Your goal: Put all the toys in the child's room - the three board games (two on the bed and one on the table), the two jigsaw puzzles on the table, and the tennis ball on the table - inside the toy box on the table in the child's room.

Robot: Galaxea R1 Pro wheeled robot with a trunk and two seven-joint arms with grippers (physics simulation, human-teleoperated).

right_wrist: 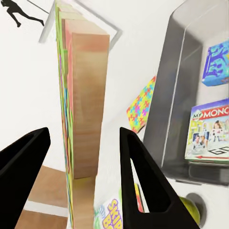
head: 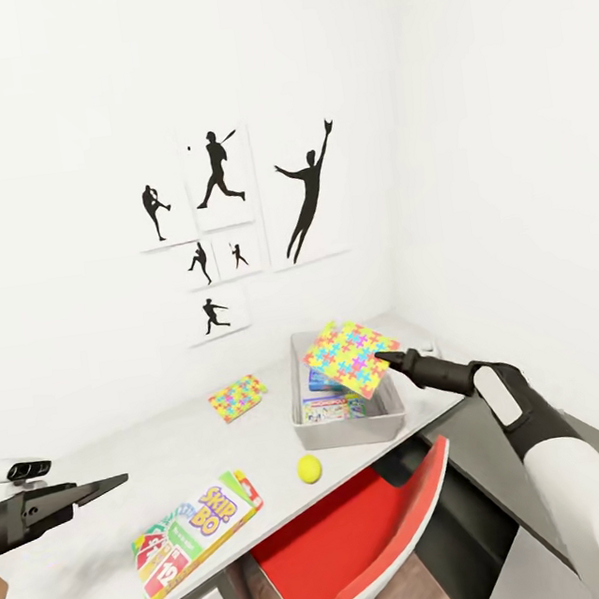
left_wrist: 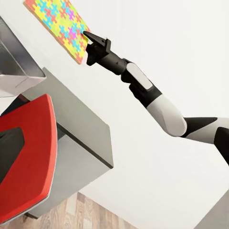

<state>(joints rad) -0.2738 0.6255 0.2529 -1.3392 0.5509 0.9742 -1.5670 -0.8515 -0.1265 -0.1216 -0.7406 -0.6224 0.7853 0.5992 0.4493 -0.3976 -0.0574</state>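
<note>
My right gripper (head: 384,357) is shut on the edge of a multicoloured jigsaw puzzle (head: 349,354), holding it tilted above the grey toy box (head: 350,428) on the table (head: 168,449). Two board games lie inside the box: a blue one (right_wrist: 217,64) and a pale green-edged one (right_wrist: 210,131). On the desk top lie the other jigsaw puzzle (head: 237,397), the tennis ball (head: 309,468) and the SKIP-BO board game (head: 198,532). My left gripper (head: 116,482) hovers over the table's left end, open and empty. The left wrist view shows the held puzzle (left_wrist: 59,26).
A red chair (head: 358,528) is tucked under the table's front edge, below the ball and the toy box. Walls close in behind and to the right of the desk. A dark grey cabinet (head: 473,466) sits low beside my right arm.
</note>
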